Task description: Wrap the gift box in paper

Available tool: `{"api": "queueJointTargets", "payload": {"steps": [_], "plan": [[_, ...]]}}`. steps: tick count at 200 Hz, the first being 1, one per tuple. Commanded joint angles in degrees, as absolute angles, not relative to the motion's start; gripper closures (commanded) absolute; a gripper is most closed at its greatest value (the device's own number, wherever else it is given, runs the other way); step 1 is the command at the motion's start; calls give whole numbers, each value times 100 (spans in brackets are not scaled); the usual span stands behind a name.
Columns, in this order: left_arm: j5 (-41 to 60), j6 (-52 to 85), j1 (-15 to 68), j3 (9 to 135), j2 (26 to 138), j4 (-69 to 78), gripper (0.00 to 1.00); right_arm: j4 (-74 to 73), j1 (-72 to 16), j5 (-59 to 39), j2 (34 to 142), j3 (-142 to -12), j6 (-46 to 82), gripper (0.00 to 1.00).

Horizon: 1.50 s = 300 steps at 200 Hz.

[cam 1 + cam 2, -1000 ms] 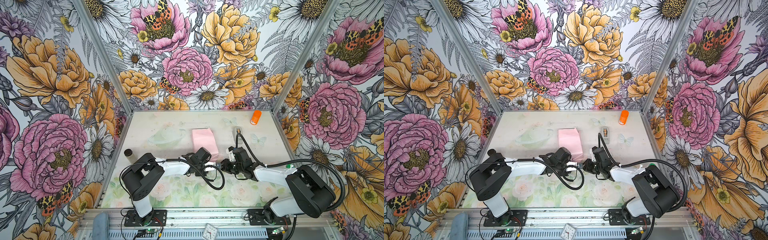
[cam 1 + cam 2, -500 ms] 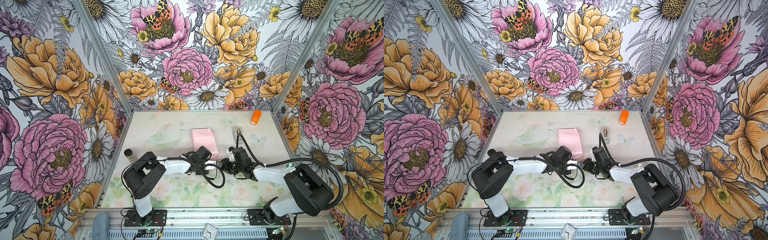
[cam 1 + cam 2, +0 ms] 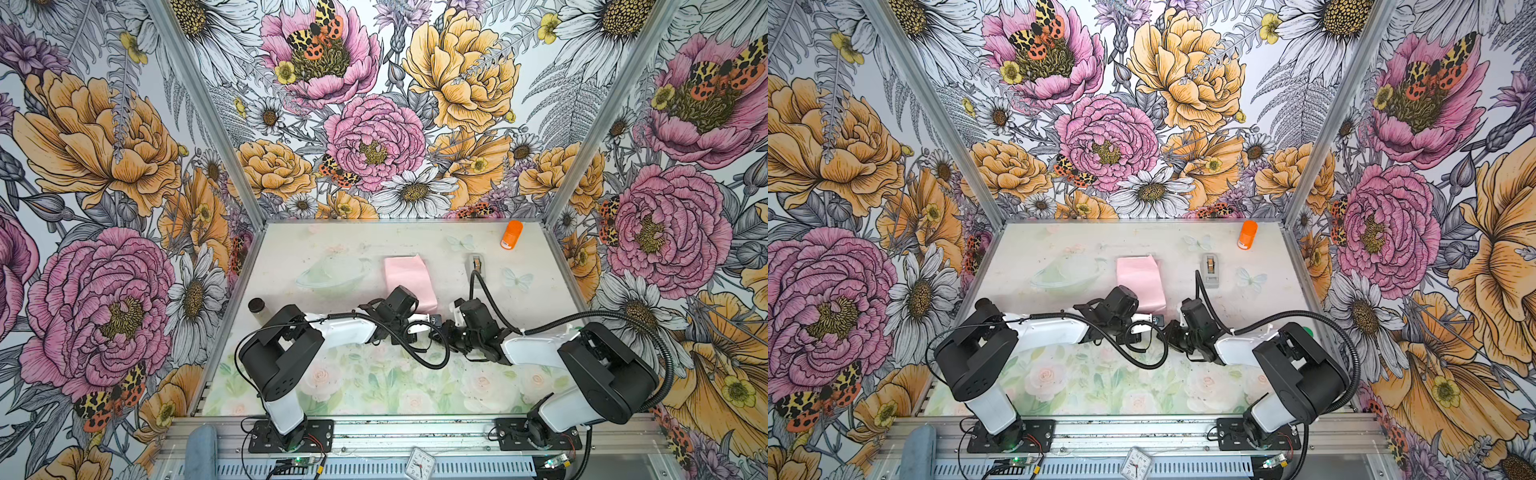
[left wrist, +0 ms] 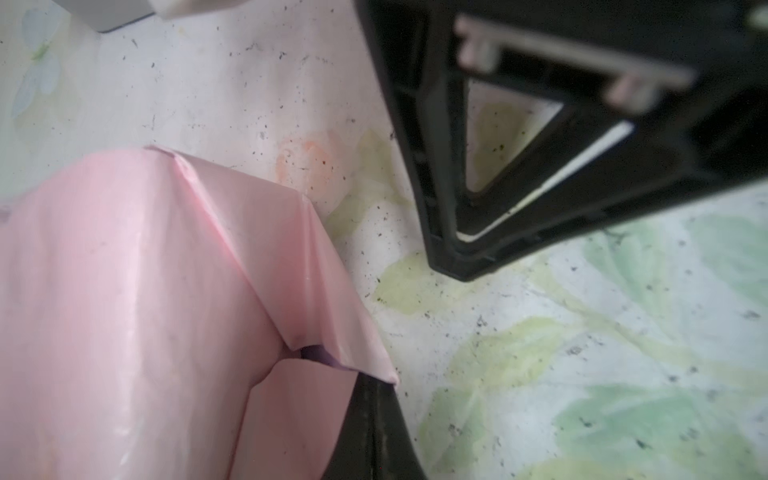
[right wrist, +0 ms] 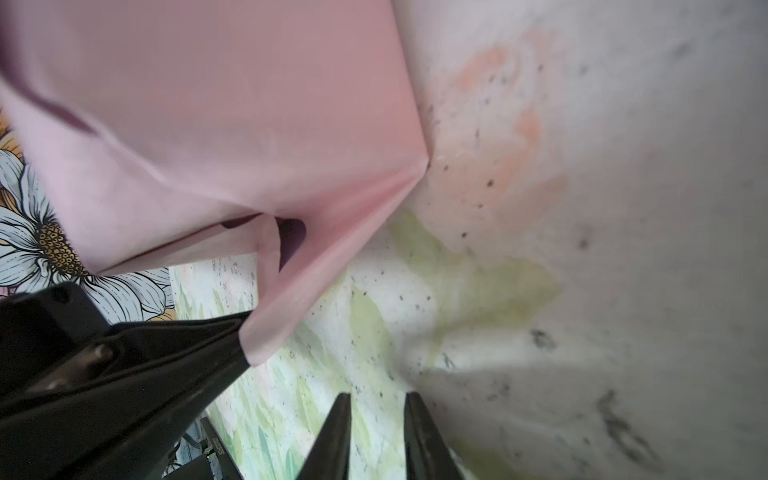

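In both top views the pale pink, creased wrapping paper [image 3: 409,277] lies folded into a parcel in the middle of the flower-printed tabletop [image 3: 365,386]. Both arms meet at its near corner, and the left arm has nudged in closer than it stood a second ago. The gift box does not show; I take it to sit inside the folds. A small grey tape dispenser [image 3: 477,264] and an orange cylindrical tub [image 3: 512,235] stand well apart behind the right arm. A dark round canister [image 3: 256,305] sits at the left edge.

In the left wrist view the left jaws, apart a moment ago, are now pressed together on a loose corner flap of the paper [image 4: 166,291]. A sliver of lilac shows inside the fold. So the flap is caught, ready, I'd guess, to be drawn over. The right jaws hang just beside that corner, crowding it.

In the right wrist view the right jaws stand a little apart, holding nothing.
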State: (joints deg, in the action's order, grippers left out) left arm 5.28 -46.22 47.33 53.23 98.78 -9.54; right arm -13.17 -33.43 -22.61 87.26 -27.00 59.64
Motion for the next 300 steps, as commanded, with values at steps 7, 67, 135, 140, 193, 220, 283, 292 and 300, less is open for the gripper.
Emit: {"api": "queueJointTargets", "payload": {"steps": [7, 67, 135, 140, 193, 220, 283, 292, 300], "plan": [[788, -4476, 4660, 5238, 9701, -773, 100, -1742, -3502, -2005, 9053, -2889, 6122, 79], [758, -4439, 4641, 5230, 9693, -766, 100, -2212, -3551, -1562, 9325, -3066, 6170, 86], [688, -4352, 4628, 5154, 9502, -559, 82, -2526, -3551, -1397, 9429, -3167, 6166, 89], [678, -4346, 4627, 5151, 9494, -531, 80, -2559, -3551, -1390, 9447, -3173, 6163, 89], [708, -4272, 4552, 4942, 9029, -418, 58, -2659, -3551, -1277, 9429, -3169, 6191, 90], [668, -4252, 4426, 4568, 8540, 2, 39, -2663, -3551, -1257, 9450, -3199, 6184, 91], [58, -5006, 4184, 4335, 8436, 47, 1, -2666, -3548, -1217, 9436, -3234, 6170, 91], [3, -5082, 4180, 4374, 8529, 52, 1, -2646, -3538, -1211, 9433, -3243, 6160, 91], [-16, -5121, 4167, 4415, 8627, 80, 1, -2646, -3534, -1219, 9433, -3243, 6153, 91]]}}
